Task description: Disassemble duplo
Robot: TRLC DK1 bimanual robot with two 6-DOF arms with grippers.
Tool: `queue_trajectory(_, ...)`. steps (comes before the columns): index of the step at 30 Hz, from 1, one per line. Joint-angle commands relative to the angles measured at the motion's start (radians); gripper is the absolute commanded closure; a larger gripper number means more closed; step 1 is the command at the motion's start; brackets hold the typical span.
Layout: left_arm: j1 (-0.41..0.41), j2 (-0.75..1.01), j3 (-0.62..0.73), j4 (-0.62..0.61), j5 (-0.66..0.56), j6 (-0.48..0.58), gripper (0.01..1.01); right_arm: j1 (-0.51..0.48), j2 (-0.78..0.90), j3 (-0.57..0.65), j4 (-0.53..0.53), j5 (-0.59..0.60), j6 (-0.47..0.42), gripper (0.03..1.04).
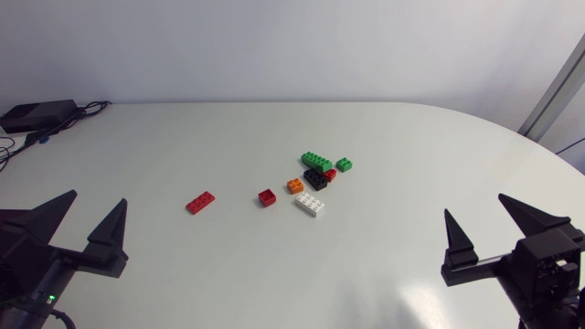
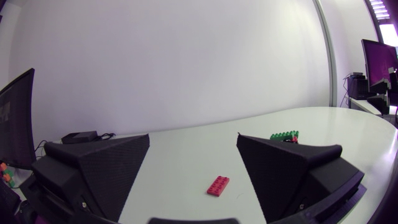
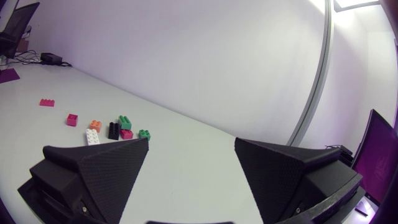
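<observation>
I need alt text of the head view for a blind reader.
Duplo bricks lie scattered: a long red brick, a small red brick, an orange brick, a white brick, and a cluster of green, black and red bricks. The black left gripper and right gripper stand open, empty.

Left wrist view: finger of left end effector (image 2: 193, 135) hides most bricks; only long red brick, green brick (image 2: 286, 134) and sliver of red brick (image 2: 291, 140) beneath it show. Head view: red brick beside green brick, joined or just touching, too small to tell.
</observation>
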Motion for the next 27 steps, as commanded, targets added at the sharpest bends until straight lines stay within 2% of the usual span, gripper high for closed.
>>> queue_trajectory(1, 0.008, -0.018, -0.021, -0.004, -0.008, -0.001, 0.041, -0.048, -0.012, -0.034, -0.013, -0.003, -0.035, 0.07)
queue_trajectory(6, 0.013, -0.018, -0.021, -0.009, -0.008, -0.001, 0.041, -0.237, -0.011, -0.032, -0.023, -0.033, -0.110, 0.07)
queue_trajectory(10, 0.011, -0.018, -0.021, -0.009, -0.006, -0.026, 0.041, -0.352, -0.012, -0.028, -0.057, -0.141, -0.070, 0.07)
queue_trajectory(15, 0.014, -0.018, -0.019, -0.026, -0.008, -0.030, 0.041, -0.334, -0.011, -0.023, -0.094, -0.217, 0.065, 0.07)
queue_trajectory(21, 0.034, -0.018, -0.018, -0.029, -0.008, -0.021, 0.041, -0.283, -0.009, -0.020, -0.103, -0.225, 0.082, 0.07)
queue_trajectory(24, 0.034, -0.018, -0.018, -0.029, -0.008, -0.021, 0.041, -0.285, -0.009, -0.026, -0.062, -0.220, 0.123, 0.07)
queue_trajectory(27, 0.034, -0.018, -0.019, -0.029, -0.008, -0.021, 0.041, -0.295, -0.009, -0.040, 0.000, -0.205, 0.115, 0.07)
